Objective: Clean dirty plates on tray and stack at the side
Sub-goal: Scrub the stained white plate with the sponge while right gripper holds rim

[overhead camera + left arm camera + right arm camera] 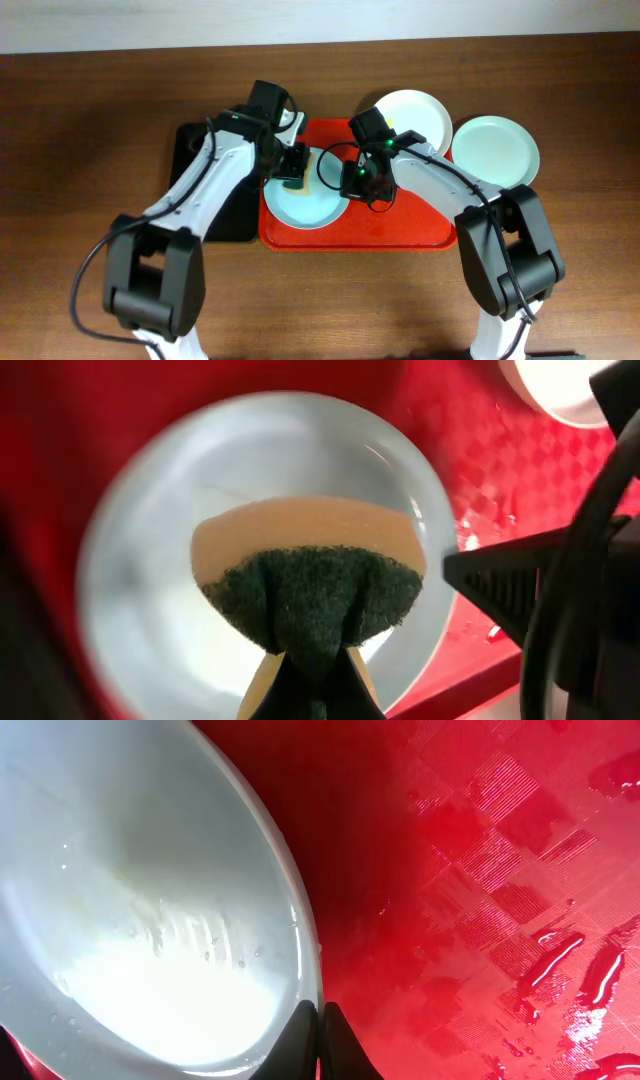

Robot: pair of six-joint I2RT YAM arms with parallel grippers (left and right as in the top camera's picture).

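- Over the tray's [400,225] left half: both arms reach in from the near table edge, elbows bent, wrists tipped down, meeting above the blue plate [305,205].
- Left gripper [292,165]: clamped on a sponge [305,560]. Green scour layer by the fingers, yellow foam toward the plate's middle.
- Right gripper [320,1030]: jaws fully together, tips at the plate's right rim. Can't tell if the rim is pinched.
- Blue plate: flat on the tray by its left edge, wet inside.
- White plate [415,115]: at the tray's far right corner.
- Mint plate [495,150]: on the table [80,120], just beside the white one, off the tray.
- Black tray [190,150]: beside the tray's left edge.
- Tray floor: checkered, droplets on it. Table is dark wood, with a pale wall strip past the far edge.
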